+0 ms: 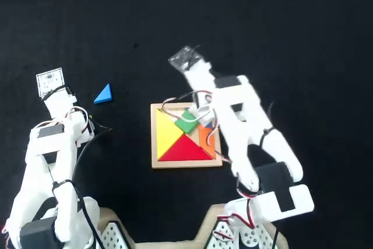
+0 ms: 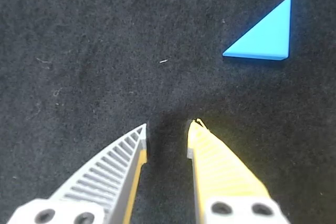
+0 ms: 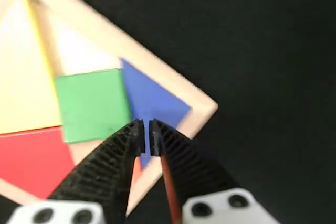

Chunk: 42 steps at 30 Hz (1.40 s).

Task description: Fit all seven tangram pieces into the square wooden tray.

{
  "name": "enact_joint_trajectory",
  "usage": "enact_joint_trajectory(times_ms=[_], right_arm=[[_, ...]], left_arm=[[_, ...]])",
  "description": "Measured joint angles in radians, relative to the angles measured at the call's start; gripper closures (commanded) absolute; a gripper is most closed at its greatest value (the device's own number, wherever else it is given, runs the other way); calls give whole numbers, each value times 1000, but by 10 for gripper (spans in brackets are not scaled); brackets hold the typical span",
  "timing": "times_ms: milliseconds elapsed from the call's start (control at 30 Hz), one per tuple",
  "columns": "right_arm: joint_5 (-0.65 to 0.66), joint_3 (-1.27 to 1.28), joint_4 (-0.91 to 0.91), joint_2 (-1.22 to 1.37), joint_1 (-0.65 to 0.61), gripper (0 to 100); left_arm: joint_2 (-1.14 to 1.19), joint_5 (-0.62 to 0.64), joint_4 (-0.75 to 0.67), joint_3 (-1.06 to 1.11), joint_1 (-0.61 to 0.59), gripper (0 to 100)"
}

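The square wooden tray (image 1: 186,164) lies at the table's middle. It holds a yellow triangle (image 1: 167,132), a red triangle (image 1: 185,150), a green square (image 1: 187,124) and an orange piece (image 1: 206,139). A dark blue piece (image 3: 152,100) lies in the tray's corner (image 3: 202,103) beside the green square (image 3: 92,103). My right gripper (image 3: 146,128) is shut, its tips right over this blue piece's edge. A light blue triangle (image 2: 265,35) lies loose on the black cloth, left of the tray (image 1: 104,94). My left gripper (image 2: 168,128) hangs open just short of it, with nothing between its fingers.
Black cloth covers the whole table (image 1: 291,39). The right arm (image 1: 245,121) reaches over the tray's right side, and the left arm (image 1: 52,144) stands at the table's left. Bare wood (image 3: 79,51) shows inside the tray next to the green square.
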Motion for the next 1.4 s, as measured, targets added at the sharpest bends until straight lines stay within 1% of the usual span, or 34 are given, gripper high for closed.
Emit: enact_joint_trajectory(times_ms=[467,633,800,967,1033,1100,1200,1267,1400], right_arm=[[0,31,-11,-25,-14,987],[0,31,2,-31,-51,987],[0,31,2,23,-77,987],[2,-34,118,-17,-75,987],[2,-41,123,-58,-74,987],[-37,-38,80,-80,-78,987],[-97,14,-49,-83,-114,987],[-112,23,-115,-81,-135,987],[-120,23,-149,-21,-138,987]], left_arm=[[0,0,0,0,0,863],[0,0,0,0,0,863],[0,0,0,0,0,863],[0,0,0,0,0,863],[0,0,0,0,0,863],[0,0,0,0,0,863],[0,0,-17,3,6,863],[0,0,-20,3,11,863],[0,0,-20,3,11,863]])
